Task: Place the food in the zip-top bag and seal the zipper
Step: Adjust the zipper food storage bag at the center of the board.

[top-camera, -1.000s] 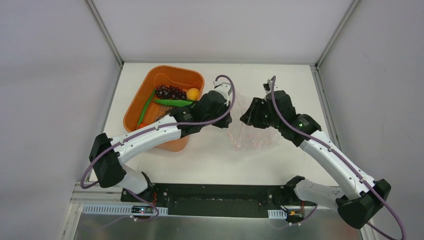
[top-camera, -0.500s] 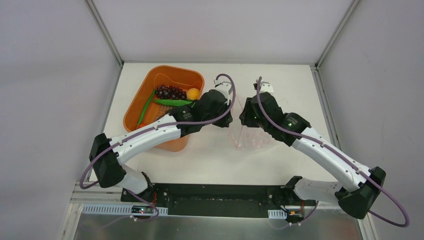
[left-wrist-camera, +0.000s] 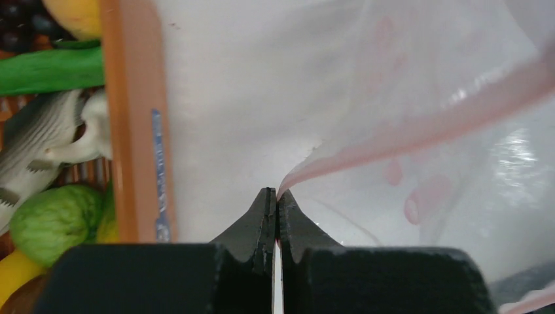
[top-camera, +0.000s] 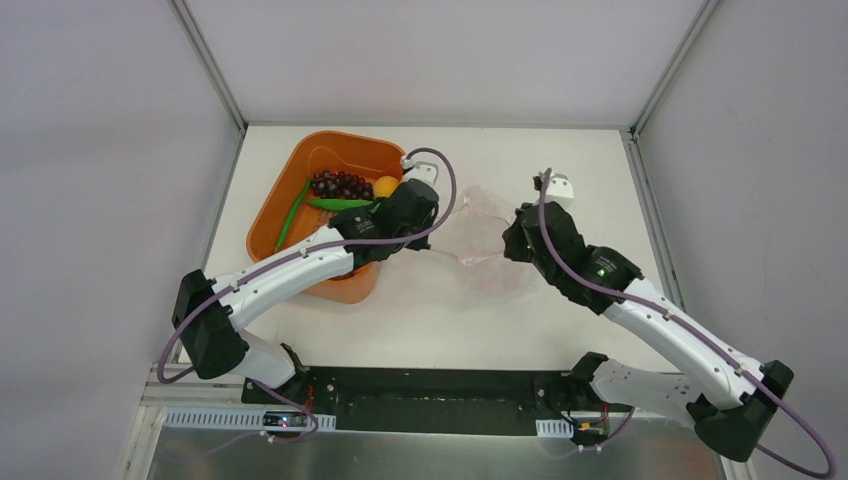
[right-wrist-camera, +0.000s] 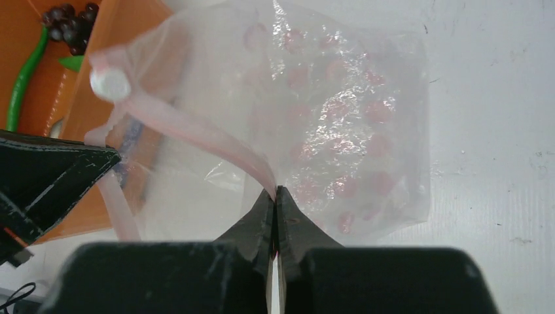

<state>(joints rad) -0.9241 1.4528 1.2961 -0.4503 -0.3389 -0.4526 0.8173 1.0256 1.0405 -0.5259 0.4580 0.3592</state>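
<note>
Pinching the zipper (left-wrist-camera: 419, 127): left gripper (left-wrist-camera: 276, 194) and right gripper (right-wrist-camera: 276, 191) | bag (top-camera: 487, 230): between them | basket (top-camera: 345, 137): holds grapes (top-camera: 338, 184), pod (top-camera: 292, 212), fish (left-wrist-camera: 39, 131), orange (top-camera: 386, 187)

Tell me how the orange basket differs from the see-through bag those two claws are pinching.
The basket is opaque orange and stiff; the bag is clear, crinkly, pink-dotted. The basket holds grapes, a green pod and a fish; no food shows in the bag. No gripper holds the basket; the left gripper and right gripper each pinch the bag's pink zipper strip. They share the white table, side by side.
</note>
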